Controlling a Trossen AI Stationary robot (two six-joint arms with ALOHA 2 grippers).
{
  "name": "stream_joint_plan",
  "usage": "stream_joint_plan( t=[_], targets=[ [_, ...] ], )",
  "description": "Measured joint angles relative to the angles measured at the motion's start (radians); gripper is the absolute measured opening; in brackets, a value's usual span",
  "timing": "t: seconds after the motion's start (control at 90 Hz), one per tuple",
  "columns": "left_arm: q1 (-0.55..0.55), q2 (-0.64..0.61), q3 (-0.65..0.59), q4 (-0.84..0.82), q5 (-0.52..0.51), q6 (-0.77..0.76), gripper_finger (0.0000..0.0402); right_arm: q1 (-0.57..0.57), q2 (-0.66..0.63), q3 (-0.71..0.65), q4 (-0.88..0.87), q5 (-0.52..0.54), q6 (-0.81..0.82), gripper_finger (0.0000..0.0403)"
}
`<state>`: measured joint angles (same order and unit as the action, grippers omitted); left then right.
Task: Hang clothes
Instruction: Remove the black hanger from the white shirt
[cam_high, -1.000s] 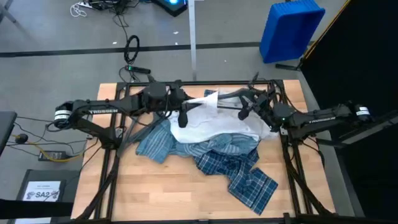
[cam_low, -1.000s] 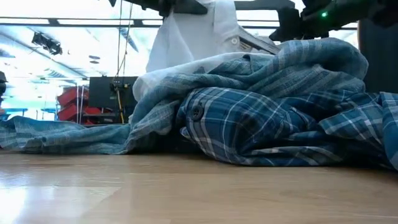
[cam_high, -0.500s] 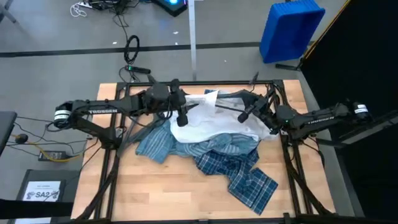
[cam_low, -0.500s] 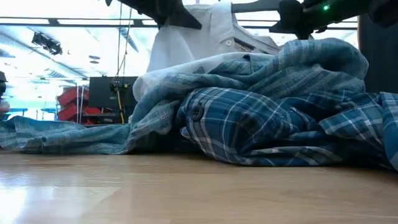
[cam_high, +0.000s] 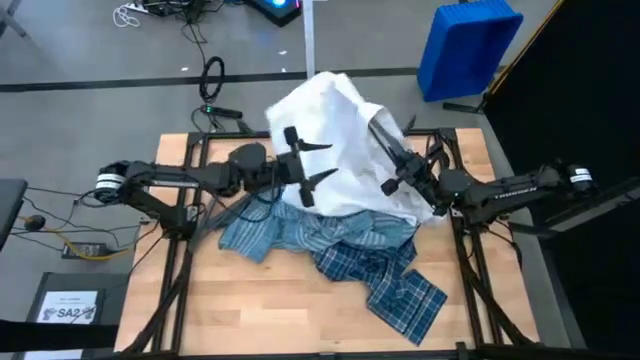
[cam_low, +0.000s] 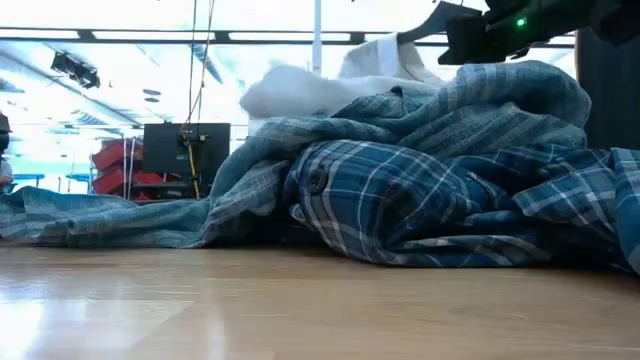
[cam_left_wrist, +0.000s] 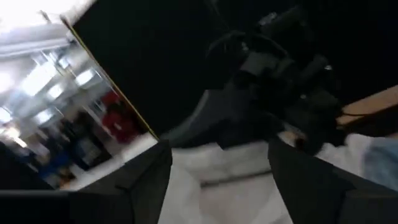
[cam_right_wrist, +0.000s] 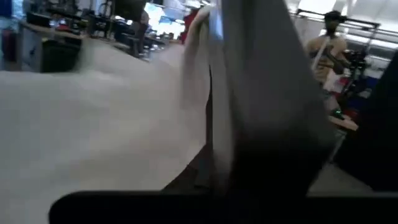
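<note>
High view: left gripper (cam_high: 308, 163), fingers spread wide, tips against the left flank of the white shirt (cam_high: 335, 135), holding nothing. Right gripper (cam_high: 392, 170) meets the same shirt's right flank; whether it is spread or pinching cannot be told. Shirts counted: three. The white one billows up between the two grippers at the table's (cam_high: 300, 310) far edge. The striped blue-grey shirt (cam_high: 250, 232) lies at the left of the heap; the plaid shirt (cam_high: 390, 275) trails toward the near right corner.

Low view: plaid shirt (cam_low: 420, 205) foremost, striped shirt (cam_low: 130, 220) spread left, white shirt (cam_low: 300, 90) behind and above. One gripper (cam_low: 480, 28) sits at the top right.

Left wrist view: two dark fingers (cam_left_wrist: 146, 180) apart, white cloth (cam_left_wrist: 211, 193) between them.

Right wrist view: white cloth (cam_right_wrist: 93, 130) fills the left and middle of the frame; finger state unclear.
</note>
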<state>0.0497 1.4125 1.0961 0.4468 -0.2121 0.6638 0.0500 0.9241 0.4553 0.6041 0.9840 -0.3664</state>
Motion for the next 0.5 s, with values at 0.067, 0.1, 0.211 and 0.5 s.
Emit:
stream_joint_plan(
  t=[0.067, 0.1, 0.211, 0.5],
  targets=[
    [-0.015, 0.036, 0.009, 0.033, -0.037, 0.051, 0.025, 0.005, 0.007, 0.0, 0.001, -0.012, 0.016, 0.0003],
    [-0.019, 0.057, 0.018, 0.036, -0.061, 0.073, 0.025, 0.011, 0.009, 0.0, -0.002, -0.016, 0.025, 0.0003],
    [-0.024, 0.114, 0.049, 0.036, -0.171, 0.096, 0.025, 0.035, 0.008, 0.0, 0.002, -0.046, 0.076, 0.0002],
    [-0.024, 0.303, 0.171, 0.144, -0.464, 0.006, 0.025, 0.053, 0.026, 0.0, 0.054, -0.073, 0.146, 0.0001]
  ],
)
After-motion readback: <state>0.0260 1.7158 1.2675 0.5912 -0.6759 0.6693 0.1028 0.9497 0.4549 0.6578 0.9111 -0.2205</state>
